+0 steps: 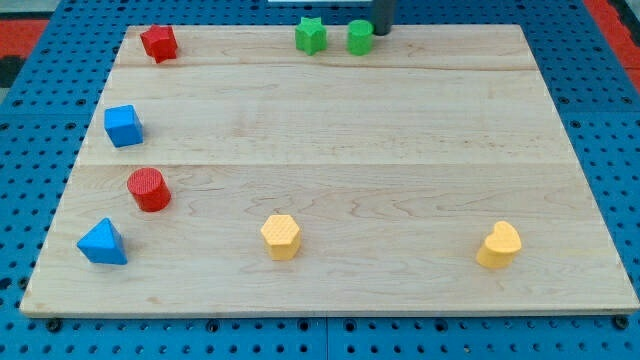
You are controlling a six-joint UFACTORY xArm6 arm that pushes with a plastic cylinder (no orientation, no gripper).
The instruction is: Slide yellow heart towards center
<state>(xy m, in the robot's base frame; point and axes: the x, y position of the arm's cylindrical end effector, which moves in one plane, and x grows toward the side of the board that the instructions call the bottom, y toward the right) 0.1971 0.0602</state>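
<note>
A pale wooden board lies on blue pegboard. Nearest, at the view's bottom right, sits the yellow heart, well apart from my tip. The tip, a bare rod holding nothing, stands at the top edge just beside the green cylinder, so the heart lies down-right of it.

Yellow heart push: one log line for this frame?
task: yellow heart to center | state: heart at board's bottom right, not moved | my tip: view's top, beside green cylinder, far from heart

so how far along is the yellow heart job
Nothing looks done: the yellow heart sits near the board's bottom right, far from center. In hand: my tip is at the top edge beside the green cylinder. Left: reaching the heart and pushing it up-left.
</note>
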